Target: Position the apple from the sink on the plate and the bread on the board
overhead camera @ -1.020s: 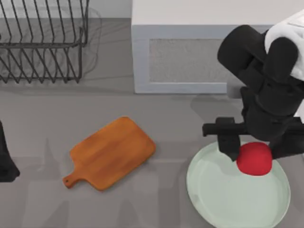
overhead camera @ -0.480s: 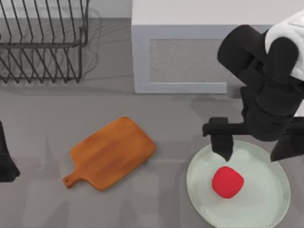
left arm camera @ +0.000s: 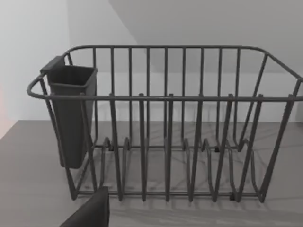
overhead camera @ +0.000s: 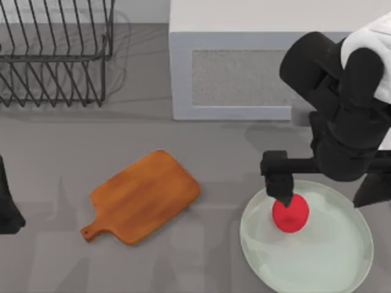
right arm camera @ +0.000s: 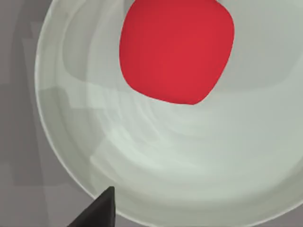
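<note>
The red apple (overhead camera: 290, 213) (right arm camera: 176, 49) lies loose on the pale mint-green plate (overhead camera: 330, 262) (right arm camera: 189, 156) at the front right, close to the plate's back left rim. My right gripper (overhead camera: 325, 199) hangs open above the plate's back part, with one of its fingers (overhead camera: 282, 189) just over the apple and nothing held. The orange-brown board (overhead camera: 143, 195) lies bare at the table's middle, handle toward the front left. The bread is out of view. My left arm (overhead camera: 6, 207) is parked at the left edge.
The white microwave (overhead camera: 244, 73) stands at the back, behind the right arm. A dark wire dish rack (overhead camera: 55, 52) (left arm camera: 165, 123) with a utensil cup (left arm camera: 71, 113) fills the back left corner. Bare tabletop lies between board and plate.
The right gripper opened and let the apple go. The apple dropped onto the plate, then rolled a little toward the plate's back left rim.
</note>
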You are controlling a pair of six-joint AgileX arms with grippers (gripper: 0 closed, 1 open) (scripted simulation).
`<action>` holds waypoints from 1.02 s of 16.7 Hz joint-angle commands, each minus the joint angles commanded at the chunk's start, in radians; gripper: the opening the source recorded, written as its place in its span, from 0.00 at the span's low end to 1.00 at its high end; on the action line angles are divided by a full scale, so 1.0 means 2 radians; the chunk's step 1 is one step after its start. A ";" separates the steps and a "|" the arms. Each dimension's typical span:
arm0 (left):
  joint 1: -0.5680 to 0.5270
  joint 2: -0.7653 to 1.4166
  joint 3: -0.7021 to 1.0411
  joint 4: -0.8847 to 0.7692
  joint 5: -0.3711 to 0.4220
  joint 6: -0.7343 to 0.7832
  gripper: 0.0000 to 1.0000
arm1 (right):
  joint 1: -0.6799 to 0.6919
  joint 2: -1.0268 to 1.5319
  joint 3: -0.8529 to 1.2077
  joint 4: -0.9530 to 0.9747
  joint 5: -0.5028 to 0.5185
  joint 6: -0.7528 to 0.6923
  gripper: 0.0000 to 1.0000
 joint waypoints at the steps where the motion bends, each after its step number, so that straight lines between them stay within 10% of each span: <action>1: 0.000 0.000 0.000 0.000 0.000 0.000 1.00 | 0.000 0.000 0.000 0.000 0.000 0.000 1.00; 17: 0.000 0.000 0.000 0.000 0.000 0.000 1.00 | -0.195 -0.575 -0.424 0.386 0.000 -0.199 1.00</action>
